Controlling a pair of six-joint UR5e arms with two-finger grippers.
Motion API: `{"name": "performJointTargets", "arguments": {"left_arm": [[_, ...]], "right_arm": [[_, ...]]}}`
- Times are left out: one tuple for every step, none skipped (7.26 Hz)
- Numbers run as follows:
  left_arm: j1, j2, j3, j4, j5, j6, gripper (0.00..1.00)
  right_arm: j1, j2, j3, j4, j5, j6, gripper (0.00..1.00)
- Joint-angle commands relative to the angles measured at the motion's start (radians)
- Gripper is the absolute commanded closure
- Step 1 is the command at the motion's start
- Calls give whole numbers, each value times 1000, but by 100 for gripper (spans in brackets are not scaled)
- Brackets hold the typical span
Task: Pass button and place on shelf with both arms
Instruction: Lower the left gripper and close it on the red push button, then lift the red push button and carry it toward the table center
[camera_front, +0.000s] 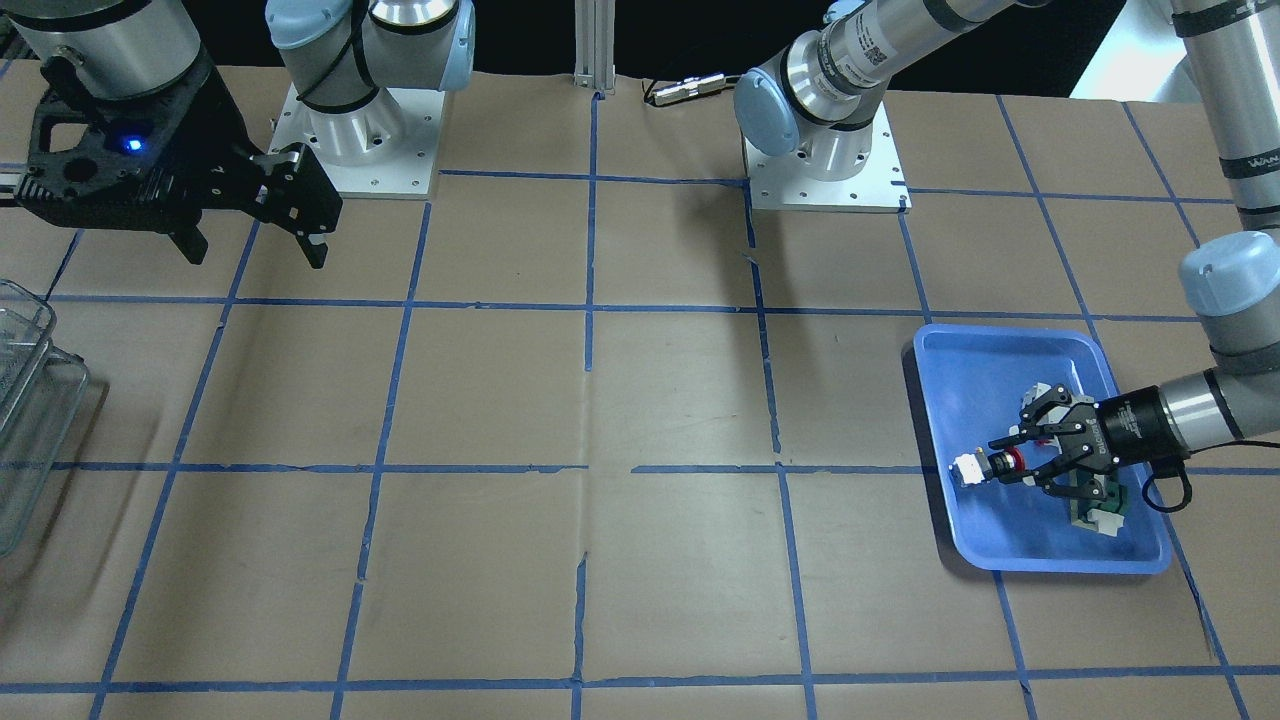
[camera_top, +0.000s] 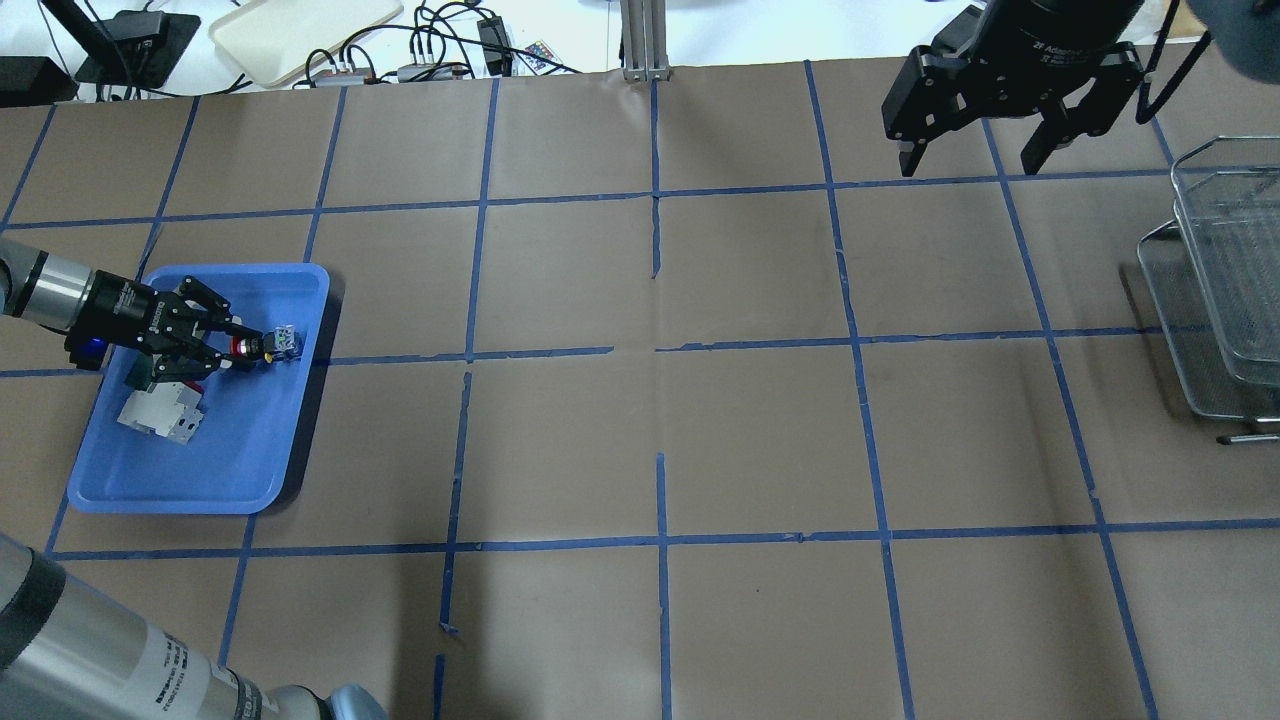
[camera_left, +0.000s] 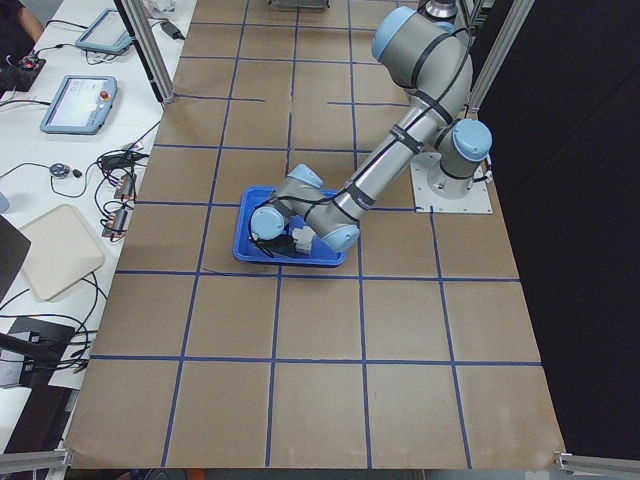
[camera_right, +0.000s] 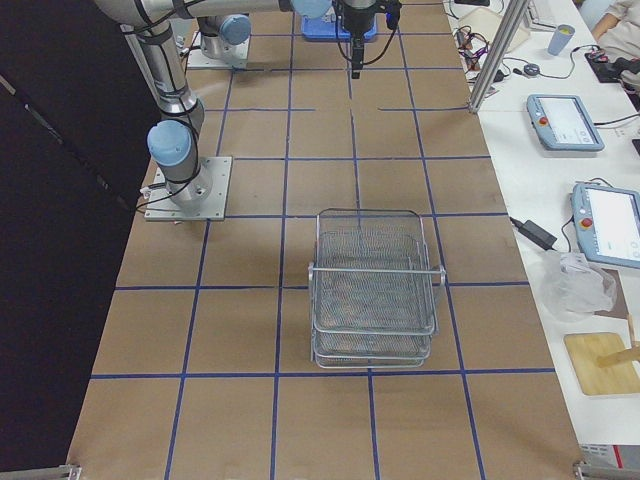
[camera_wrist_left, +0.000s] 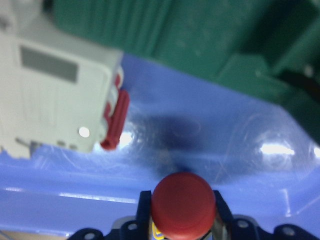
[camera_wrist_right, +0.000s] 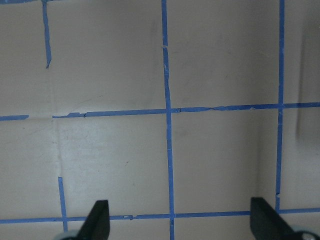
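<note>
The button (camera_front: 990, 466) has a red head, a black body and a white block at its rear, and it sits inside the blue tray (camera_front: 990, 370). My left gripper (camera_front: 1010, 460) reaches into the tray with its fingers shut on the button. The overhead view shows the same grip (camera_top: 245, 346). In the left wrist view the red head (camera_wrist_left: 183, 205) sits between the two fingertips. My right gripper (camera_front: 257, 252) hangs open and empty above the table, also in the overhead view (camera_top: 968, 165). The wire-mesh shelf (camera_top: 1215, 290) stands at the table's end on my right (camera_right: 375, 290).
A white-and-red breaker block (camera_top: 160, 415) and a green flat part (camera_front: 1090, 510) lie in the tray beside the button; both show close in the left wrist view (camera_wrist_left: 55, 100) (camera_wrist_left: 200, 35). Brown paper with blue tape lines covers the table between tray and shelf.
</note>
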Motion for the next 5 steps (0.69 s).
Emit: {"name": "performJointTargets", "arguments": {"left_arm": [[-108,87,36,-103,-52,-14,100],[-149,129,41,-219,-143,-14,100],[-207,169,35,-249,-156,-12,100],[-281,209,21,-255,-162,-14,100],[-350,239,21,-333,-253,-17,100]], "right_arm": [[-4,0,-1,-43,-3,-4,0],[-12,0,-3,-51,8,-7,0],[-18,1,-9,-59,8,-39,0],[-27,-2,-13,-68,14,-208,0],[-46,-18,-15,-60,14,-249,0]]}}
